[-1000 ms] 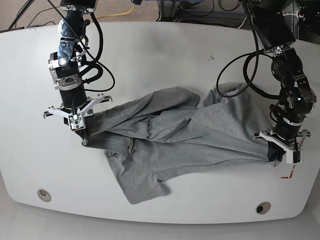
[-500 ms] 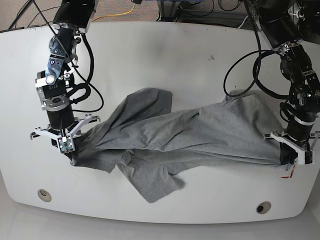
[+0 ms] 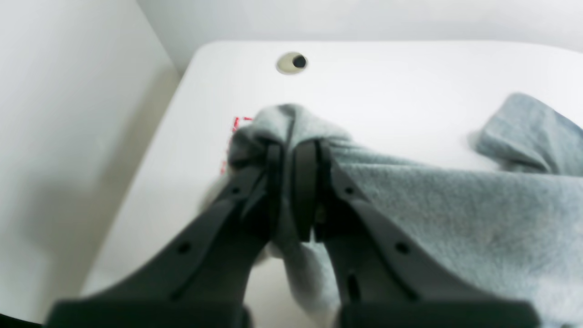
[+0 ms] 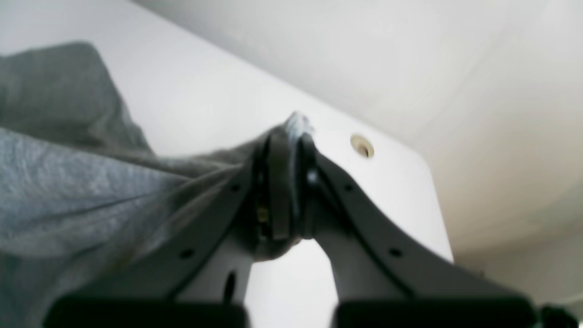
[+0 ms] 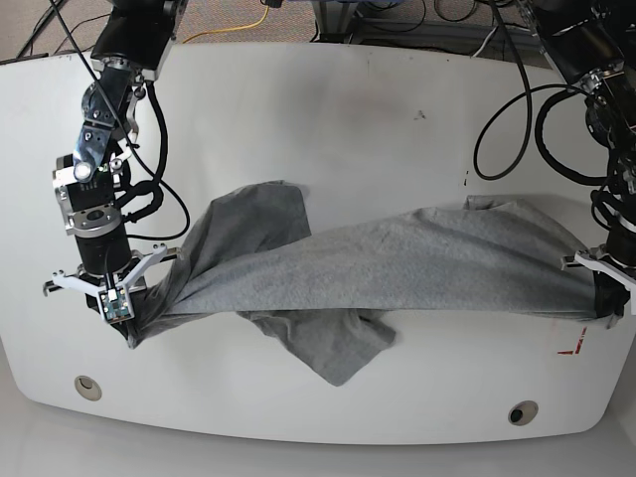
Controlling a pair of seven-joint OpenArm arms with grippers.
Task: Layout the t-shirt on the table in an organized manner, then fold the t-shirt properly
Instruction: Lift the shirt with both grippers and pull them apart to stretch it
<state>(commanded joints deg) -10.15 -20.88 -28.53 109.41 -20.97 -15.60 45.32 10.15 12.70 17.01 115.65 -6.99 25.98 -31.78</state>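
The heather-grey t-shirt (image 5: 397, 263) is stretched in a wrinkled band across the white table (image 5: 348, 119). My left gripper (image 5: 604, 298) is shut on the shirt's edge at the right of the base view. My right gripper (image 5: 134, 328) is shut on the opposite edge at the left. In the left wrist view the left gripper (image 3: 294, 150) pinches a bunch of the t-shirt (image 3: 455, 205). In the right wrist view the right gripper (image 4: 287, 136) pinches the t-shirt (image 4: 68, 182) the same way. One loose flap (image 5: 338, 353) lies toward the front and another (image 5: 248, 209) toward the back. No lettering shows.
Two grommet holes (image 5: 86, 387) (image 5: 520, 412) sit near the table's front edge. A red tape mark (image 5: 571, 348) lies just in front of the left gripper. Cables, one of them yellow (image 5: 248, 20), run behind the back edge. Both grippers are close to the table's side edges.
Both grippers have moved outward, pulling the t-shirt from a loose, rumpled band into a longer, tauter one. The front flap has slid right.
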